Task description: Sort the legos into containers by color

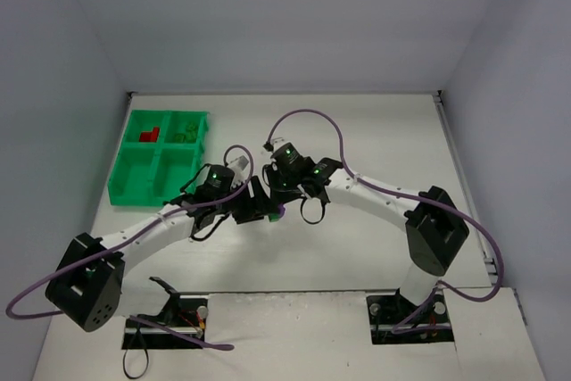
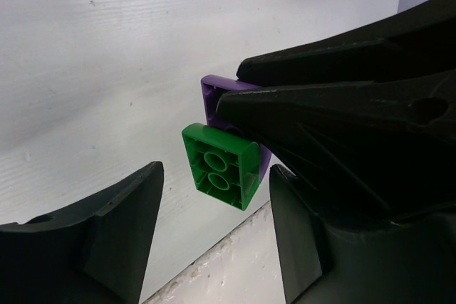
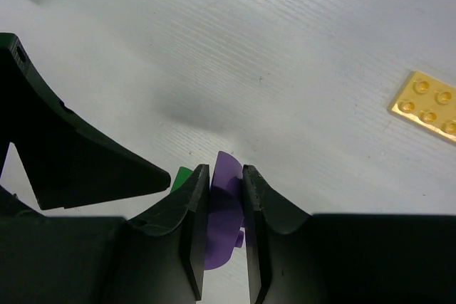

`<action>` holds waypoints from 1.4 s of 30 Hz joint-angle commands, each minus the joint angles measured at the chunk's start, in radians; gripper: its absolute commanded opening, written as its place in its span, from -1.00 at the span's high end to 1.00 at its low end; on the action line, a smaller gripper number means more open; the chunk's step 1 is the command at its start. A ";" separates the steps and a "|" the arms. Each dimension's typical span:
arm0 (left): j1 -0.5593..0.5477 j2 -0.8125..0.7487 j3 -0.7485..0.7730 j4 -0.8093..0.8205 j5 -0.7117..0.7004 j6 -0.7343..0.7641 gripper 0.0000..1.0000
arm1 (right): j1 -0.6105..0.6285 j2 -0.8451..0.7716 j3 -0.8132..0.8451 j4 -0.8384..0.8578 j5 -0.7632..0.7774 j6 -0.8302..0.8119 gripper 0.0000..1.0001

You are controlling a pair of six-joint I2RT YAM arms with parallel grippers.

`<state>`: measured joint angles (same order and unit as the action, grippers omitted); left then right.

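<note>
Fingers (image 3: 191, 208) of the right gripper (image 3: 226, 174) clamp narrowly on a purple plastic toy brick (image 3: 226, 211) above the middle of the white table (image 1: 375, 131). A small green two-stud plastic brick (image 2: 221, 165) is stuck to that purple brick and sits between the spread-apart jaws of the left gripper (image 2: 215, 191). A flat yellow studded plate (image 3: 427, 101) lies near them. Far left, the bright green four-compartment plastic tray (image 1: 119, 167) holds red bricks (image 1: 149, 136) in its far-left square and green bricks (image 1: 186, 131) in its far-right one.
</note>
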<state>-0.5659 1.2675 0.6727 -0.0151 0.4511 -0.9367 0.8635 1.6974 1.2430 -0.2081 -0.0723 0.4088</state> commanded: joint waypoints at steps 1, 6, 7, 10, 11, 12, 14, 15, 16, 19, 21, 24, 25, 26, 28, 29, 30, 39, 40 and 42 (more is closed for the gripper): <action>-0.002 0.000 0.039 0.170 0.076 0.006 -0.10 | 0.002 -0.062 -0.002 0.032 -0.007 -0.005 1.00; -0.002 0.018 -0.008 0.285 0.124 -0.024 -0.06 | -0.006 -0.070 -0.001 0.038 -0.017 -0.018 1.00; 0.000 0.024 -0.022 0.326 0.144 -0.030 -0.06 | -0.007 -0.070 -0.001 0.038 -0.023 -0.021 1.00; 0.001 0.035 -0.035 0.375 0.172 -0.028 -0.07 | -0.018 -0.073 -0.004 0.044 -0.047 -0.022 1.00; 0.001 0.036 -0.039 0.388 0.176 -0.027 -0.07 | -0.020 -0.076 -0.005 0.045 -0.052 -0.025 1.00; 0.006 0.038 -0.044 0.418 0.181 -0.027 -0.08 | -0.021 -0.077 -0.008 0.049 -0.058 -0.025 1.00; 0.015 0.039 -0.062 0.454 0.198 -0.031 -0.08 | -0.026 -0.085 -0.010 0.050 -0.067 -0.033 1.00; 0.023 0.039 -0.065 0.483 0.204 -0.033 -0.08 | -0.029 -0.088 -0.014 0.050 -0.072 -0.034 1.00; 0.027 0.039 -0.068 0.494 0.207 -0.034 -0.08 | -0.038 -0.096 -0.017 0.053 -0.086 -0.034 1.00; 0.038 0.043 -0.071 0.533 0.228 -0.042 -0.08 | -0.052 -0.110 -0.030 0.059 -0.112 -0.044 1.00; 0.041 0.043 -0.059 0.537 0.239 -0.037 -0.08 | -0.057 -0.116 -0.037 0.059 -0.116 -0.051 1.00; 0.041 0.043 -0.030 0.483 0.238 -0.002 -0.08 | -0.061 -0.122 -0.047 0.059 -0.123 -0.054 1.00; 0.041 0.041 -0.024 0.453 0.238 0.006 -0.08 | -0.066 -0.125 -0.051 0.059 -0.127 -0.054 1.00; 0.041 0.043 -0.013 0.440 0.235 0.013 -0.08 | -0.066 -0.128 -0.053 0.059 -0.126 -0.051 1.00; 0.041 0.044 -0.005 0.419 0.235 0.033 -0.07 | -0.067 -0.133 -0.056 0.059 -0.126 -0.050 1.00; 0.041 0.046 -0.001 0.406 0.235 0.035 -0.07 | -0.069 -0.133 -0.057 0.059 -0.124 -0.050 1.00; 0.041 0.047 -0.001 0.403 0.236 0.036 -0.06 | -0.069 -0.134 -0.057 0.059 -0.123 -0.048 1.00; 0.041 0.050 -0.002 0.399 0.232 0.029 0.16 | -0.075 -0.142 -0.066 0.059 -0.118 -0.045 1.00; 0.041 0.053 -0.002 0.399 0.230 0.029 0.16 | -0.077 -0.142 -0.065 0.059 -0.118 -0.044 1.00; 0.041 0.055 -0.004 0.400 0.230 0.029 0.29 | -0.077 -0.142 -0.063 0.059 -0.116 -0.044 1.00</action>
<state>-0.5282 1.3323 0.6022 0.3248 0.6689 -0.9199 0.7925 1.6085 1.1793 -0.1753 -0.1772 0.3653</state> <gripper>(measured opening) 0.387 0.189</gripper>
